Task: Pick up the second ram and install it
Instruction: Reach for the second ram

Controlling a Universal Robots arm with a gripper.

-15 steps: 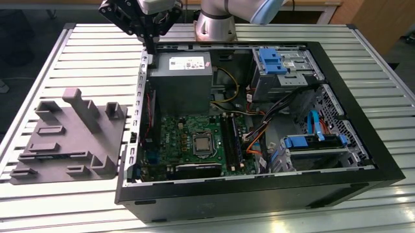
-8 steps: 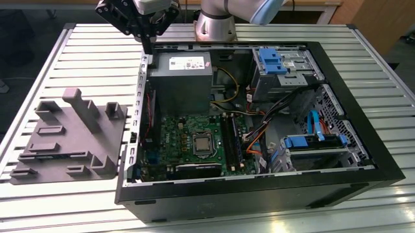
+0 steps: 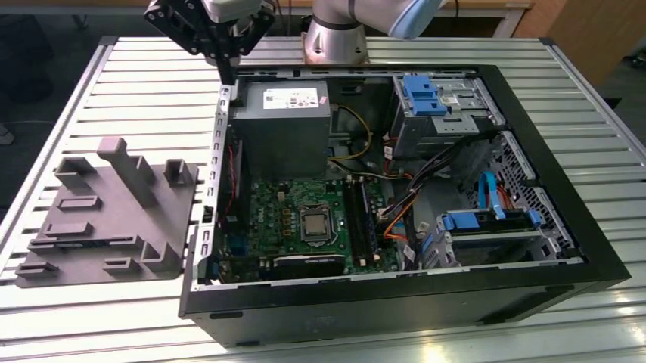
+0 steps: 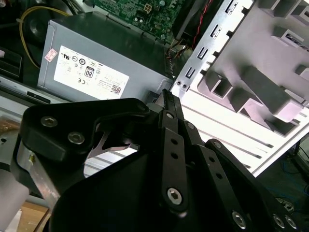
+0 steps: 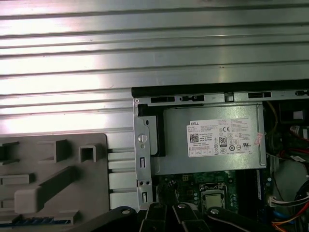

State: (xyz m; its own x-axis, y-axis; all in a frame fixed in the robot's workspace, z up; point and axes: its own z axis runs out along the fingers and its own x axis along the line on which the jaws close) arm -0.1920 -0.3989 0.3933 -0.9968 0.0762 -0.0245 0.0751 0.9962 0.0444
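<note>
My gripper hangs above the back left corner of the open computer case, over the case rim beside the grey power supply. Its black fingers are pressed together with nothing between them. A thin dark blue strip that looks like the second ram lies in a slot of the grey holder, well away from the gripper. The green motherboard lies in the case floor, with long black memory slots at its right side in the exterior view.
The case stands on a slatted metal table. Inside are blue drive cages, orange and blue cables and a filled processor socket. The holder has several raised blocks. The arm's base stands behind the case.
</note>
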